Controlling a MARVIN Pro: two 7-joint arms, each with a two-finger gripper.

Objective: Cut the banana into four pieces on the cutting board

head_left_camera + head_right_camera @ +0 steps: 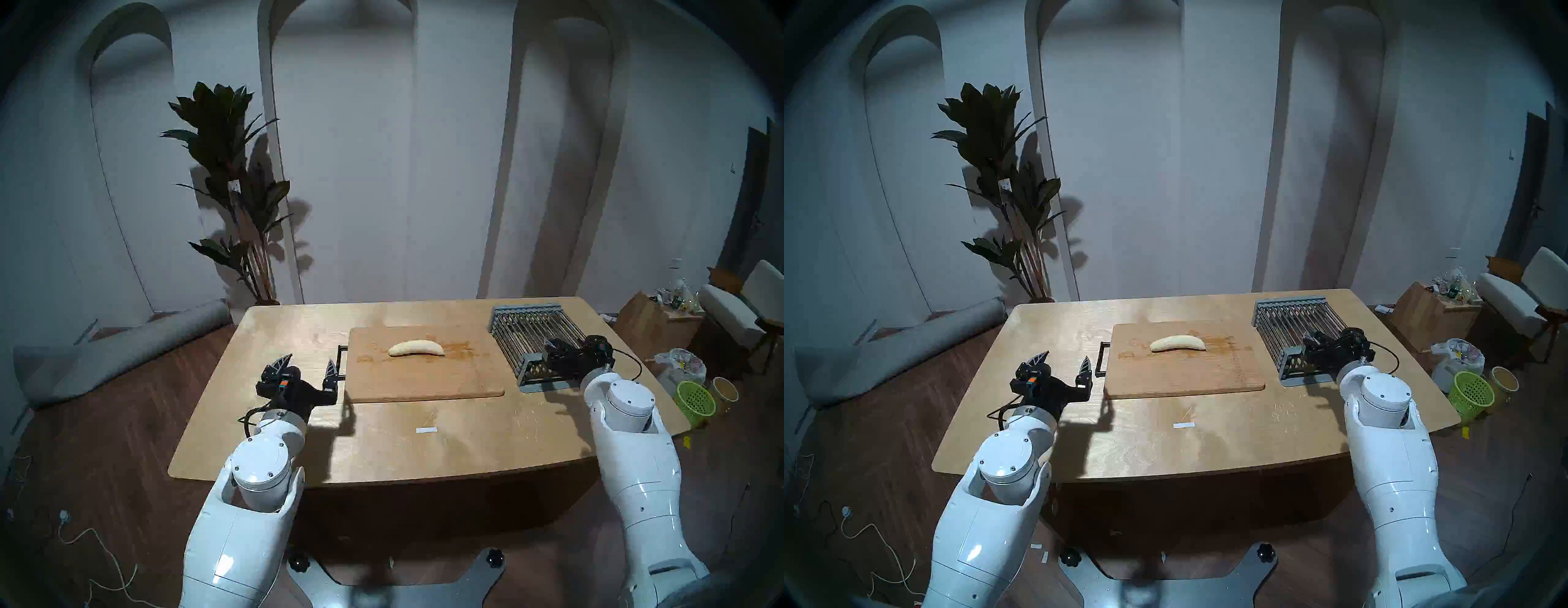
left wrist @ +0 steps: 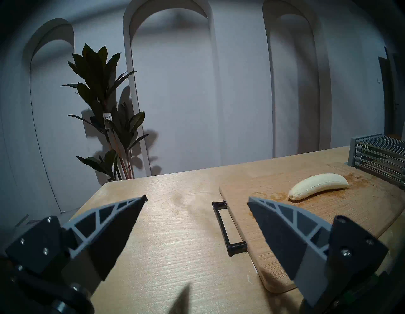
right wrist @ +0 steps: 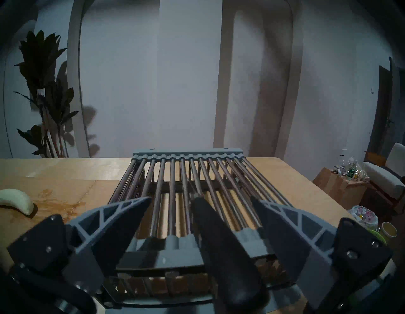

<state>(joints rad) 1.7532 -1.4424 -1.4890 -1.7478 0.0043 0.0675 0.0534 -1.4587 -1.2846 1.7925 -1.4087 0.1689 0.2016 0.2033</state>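
Near the middle of the tabletop (image 1: 382,446), the whole, uncut banana (image 1: 416,348) is lying on the cutting board (image 1: 424,378). Being soft and slippery, it is probably best steadied lightly at one end. The left gripper (image 1: 309,366) is being held open beside the board's handle. The right gripper (image 3: 201,201) is being held open around a dark handle (image 3: 223,252) on the wire rack (image 3: 186,186), its blade being hidden.

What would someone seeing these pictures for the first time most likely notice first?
Probably the banana, peeled and whole, lying alone on the far half of the cutting board in the middle of the table. Next, the metal rack to the board's right, where the right tool hangs open around a dark handle. The left tool hovers open beside the board's black handle.
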